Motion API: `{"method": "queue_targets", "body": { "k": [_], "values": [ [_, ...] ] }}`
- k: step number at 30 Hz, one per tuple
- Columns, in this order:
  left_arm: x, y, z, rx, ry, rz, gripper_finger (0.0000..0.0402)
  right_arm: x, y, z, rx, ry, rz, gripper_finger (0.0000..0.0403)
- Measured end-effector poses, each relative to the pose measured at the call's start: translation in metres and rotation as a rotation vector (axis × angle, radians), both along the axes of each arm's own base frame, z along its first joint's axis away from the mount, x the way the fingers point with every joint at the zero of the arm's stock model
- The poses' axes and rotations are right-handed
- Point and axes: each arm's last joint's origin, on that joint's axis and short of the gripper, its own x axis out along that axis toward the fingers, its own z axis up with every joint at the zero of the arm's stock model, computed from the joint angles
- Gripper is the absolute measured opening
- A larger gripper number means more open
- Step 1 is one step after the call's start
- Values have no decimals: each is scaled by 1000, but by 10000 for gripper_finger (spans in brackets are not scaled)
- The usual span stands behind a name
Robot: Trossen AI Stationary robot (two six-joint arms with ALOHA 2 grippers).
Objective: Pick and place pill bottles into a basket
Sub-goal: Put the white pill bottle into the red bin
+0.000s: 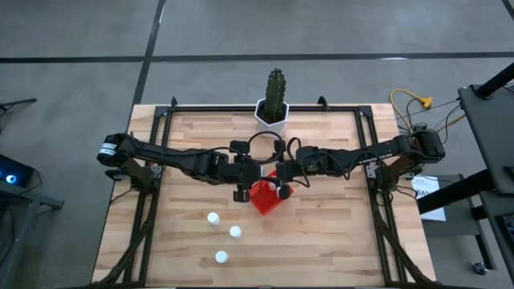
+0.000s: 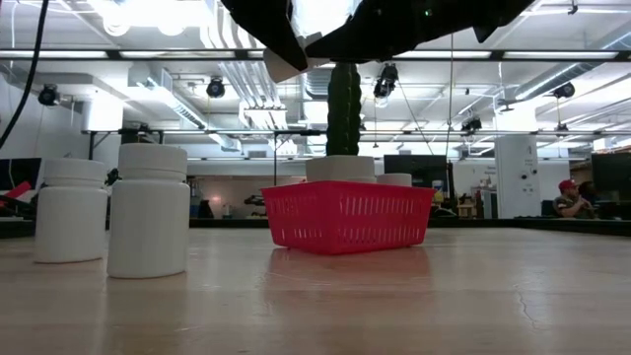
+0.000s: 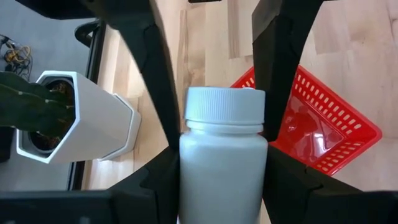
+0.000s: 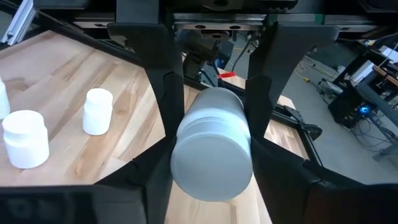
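Both arms meet over the middle of the desk (image 1: 337, 233), above the red basket (image 1: 266, 197); the left gripper (image 3: 217, 134) has its fingers (image 3: 158, 93) closed on the body of a pill bottle (image 3: 222, 162), cap pointing away from the wrist, and the right gripper (image 4: 211, 124) likewise clamps the same pill bottle (image 4: 211, 155) between its fingers (image 4: 152, 93), cap end toward the camera; each grip sits on the smooth cylindrical wall below the cap.

Three more pill bottles (image 1: 213, 218) stand upright on the desk, apart from one another, on the near side of the basket; in the low view white caps (image 2: 340, 168) show above the basket's meshed rim, so some bottles seem to be inside already, though I cannot count them.

The bottles look like rigid, light plastic with a slick surface; I judge they will not crush, but may slip or swivel if pinched near the rounded shoulder; the mid-body, square across the cylinder, is the sound place to hold. The basket looks light too and could slide if nudged; the cactus pot (image 1: 272, 113) stands just behind it.
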Motion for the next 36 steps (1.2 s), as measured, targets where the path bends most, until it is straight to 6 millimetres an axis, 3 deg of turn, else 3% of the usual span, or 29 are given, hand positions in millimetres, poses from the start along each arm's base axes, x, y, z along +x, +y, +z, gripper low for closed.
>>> {"method": "queue_targets", "body": {
  "k": [5, 23, 36],
  "values": [
    [0, 0, -2, 0, 0, 19, 160, 0, 0, 0, -2, 0, -9, 149],
    [-1, 1, -4, -13, -3, 45, 162, 0, 0, 0, 6, 2, 4, 148],
    [-1, 1, -4, -7, -7, 71, 248, 0, 0, 1, 12, -8, 7, 148]
  ]
}}
